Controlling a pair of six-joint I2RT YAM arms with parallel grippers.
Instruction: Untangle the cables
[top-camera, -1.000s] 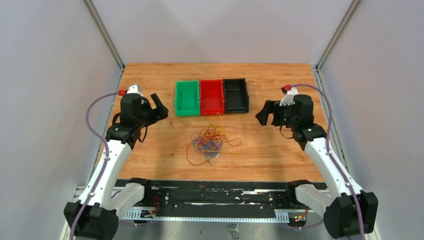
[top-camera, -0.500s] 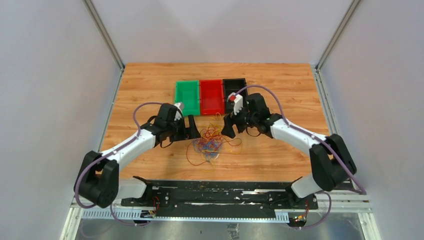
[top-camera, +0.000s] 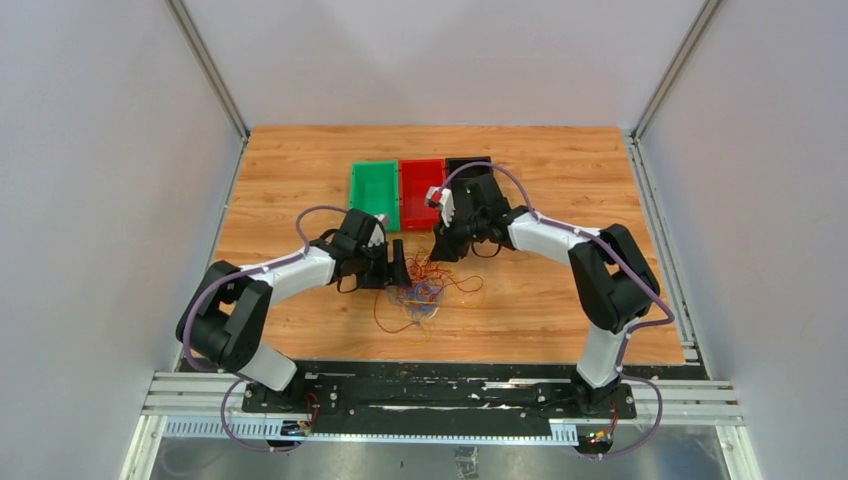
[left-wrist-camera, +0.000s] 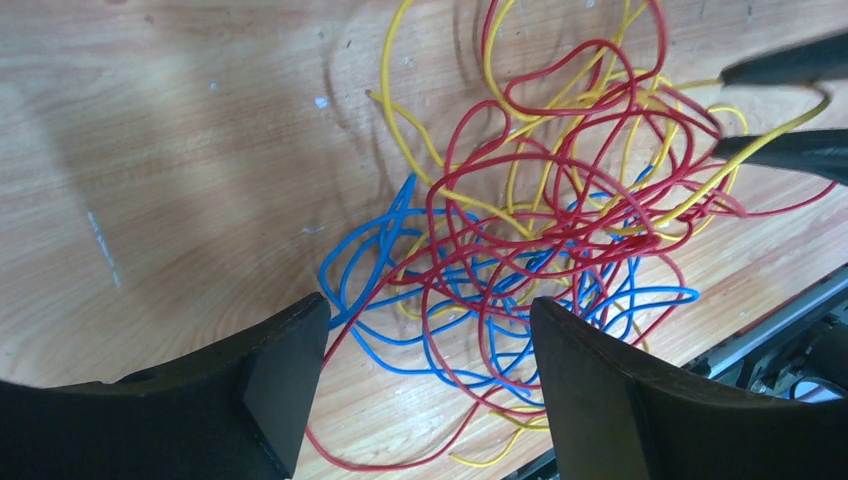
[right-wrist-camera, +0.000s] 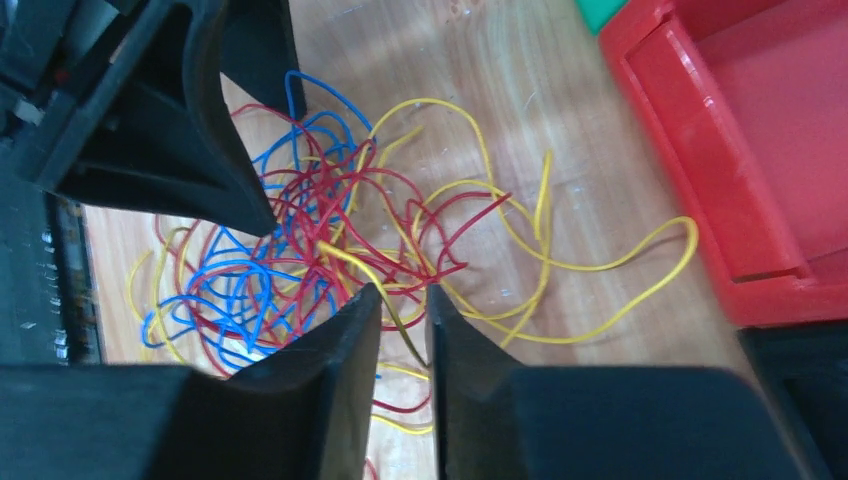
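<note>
Both arms have reached further in vs 0.5 s ago, and both grippers now sit right at the tangle; the pile itself looks about unchanged.

Near to far, top view:
- 2 arm bases at the near edge of the wood table (top-camera: 300, 160). 2 purple hoses, 1 per arm.
- 1 tangle of cables (top-camera: 420, 285) (left-wrist-camera: 540, 200) (right-wrist-camera: 330, 230), lying flat on the table at mid-centre, nearer than the bins. 3 colours: red, blue, yellow. Strand count can't be told, too knotted. 1 red loop trails toward the near-left.
- left gripper (top-camera: 400, 262) (left-wrist-camera: 428, 320): at the tangle's left edge, fingers spread wide, holding nothing. In the wrist cam, blue and red loops lie between the 2 fingers, below them.
- right gripper (top-camera: 440, 245) (right-wrist-camera: 402, 300): at the tangle's far edge, just nearer than the bins. Fingers only a narrow gap apart, not fully closed. 1 yellow strand runs into the gap; the gap looks wider than the strand, so not clamped.
- 3 bins in a row, touching, far of the tangle: green bin (top-camera: 374, 197), red bin (top-camera: 422, 193) (right-wrist-camera: 760, 150), black bin (top-camera: 455, 166). Black one partly hidden by the right arm. No cables seen in the green or red bin.
</note>
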